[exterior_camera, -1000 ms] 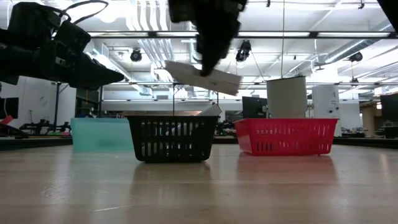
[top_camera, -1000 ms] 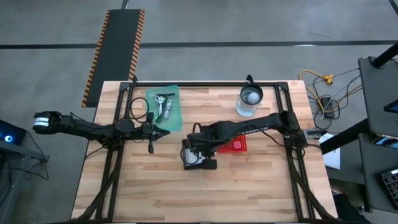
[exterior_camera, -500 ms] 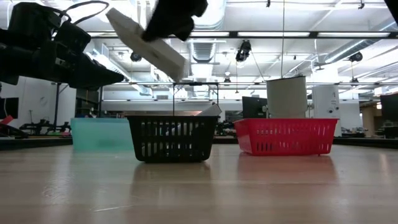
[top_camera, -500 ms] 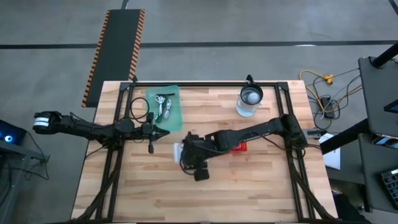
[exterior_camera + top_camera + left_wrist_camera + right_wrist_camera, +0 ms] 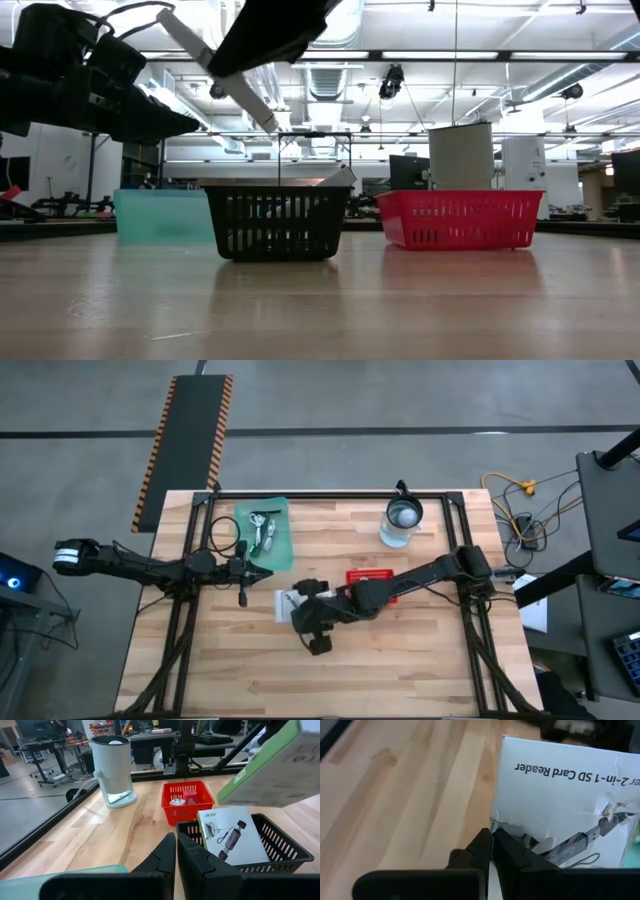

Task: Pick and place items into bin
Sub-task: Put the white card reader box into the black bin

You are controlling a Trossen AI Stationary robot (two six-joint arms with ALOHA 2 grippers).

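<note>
My right gripper (image 5: 492, 837) is clenched on a white card-reader box (image 5: 565, 800) — tilted, above the black basket (image 5: 280, 851). My left gripper (image 5: 176, 851) waits clenched near the teal tray (image 5: 270, 532).

I am seeing a white card reader box (image 5: 565, 795) with dark print, a black basket (image 5: 277, 222), a red basket (image 5: 458, 220), and a teal tray (image 5: 272, 533).

Grey floor (image 5: 400, 400); bright ceiling lights (image 5: 600, 25)
</note>
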